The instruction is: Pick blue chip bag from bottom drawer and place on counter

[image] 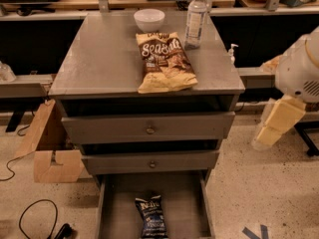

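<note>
One blue bag (pixel 150 216), flat in the drawer (pixel 180 203), should be approached from above by the pincer (pixel 278 122), raised at right, which is fully open.

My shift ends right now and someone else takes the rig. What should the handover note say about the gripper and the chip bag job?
Gripper: off to the right of the cabinet, about level with the upper drawers, holding nothing, well away from the bag.
Blue chip bag: lying flat on the floor of the bottom drawer, which is pulled open.
Counter: holds a Sea Salt bag, a bowl and a water bottle; the left half is bare.
Done: nothing yet.
Left: reach down into the drawer, grasp the bag, lift it, set it on the counter.
</note>
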`<action>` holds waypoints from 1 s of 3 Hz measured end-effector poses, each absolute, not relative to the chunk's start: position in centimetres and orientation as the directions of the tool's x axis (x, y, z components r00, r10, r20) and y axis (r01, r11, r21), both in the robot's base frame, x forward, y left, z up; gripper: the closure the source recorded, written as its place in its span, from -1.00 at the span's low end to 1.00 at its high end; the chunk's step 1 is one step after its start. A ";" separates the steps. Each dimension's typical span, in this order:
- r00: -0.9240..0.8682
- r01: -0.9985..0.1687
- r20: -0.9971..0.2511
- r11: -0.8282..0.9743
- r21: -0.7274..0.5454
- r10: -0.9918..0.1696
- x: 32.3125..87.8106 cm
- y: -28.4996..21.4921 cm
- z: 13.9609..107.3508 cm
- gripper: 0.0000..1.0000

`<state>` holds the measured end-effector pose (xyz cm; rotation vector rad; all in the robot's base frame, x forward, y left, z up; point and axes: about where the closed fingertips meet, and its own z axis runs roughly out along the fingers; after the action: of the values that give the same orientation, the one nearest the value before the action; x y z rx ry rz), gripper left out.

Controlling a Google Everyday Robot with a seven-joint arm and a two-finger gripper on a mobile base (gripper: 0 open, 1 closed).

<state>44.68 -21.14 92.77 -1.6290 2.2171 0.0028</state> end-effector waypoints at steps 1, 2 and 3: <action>-0.283 -0.916 -0.407 0.371 -0.155 -0.868 43.8 -19.9 85.6 -1.00; -0.329 -0.912 -0.498 0.407 -0.054 -0.803 42.8 -17.7 77.1 -1.00; -0.366 -0.888 -0.614 0.459 0.006 -0.700 44.5 -14.4 69.2 -1.00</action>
<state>44.49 -14.40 69.20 -1.3200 2.1726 0.4600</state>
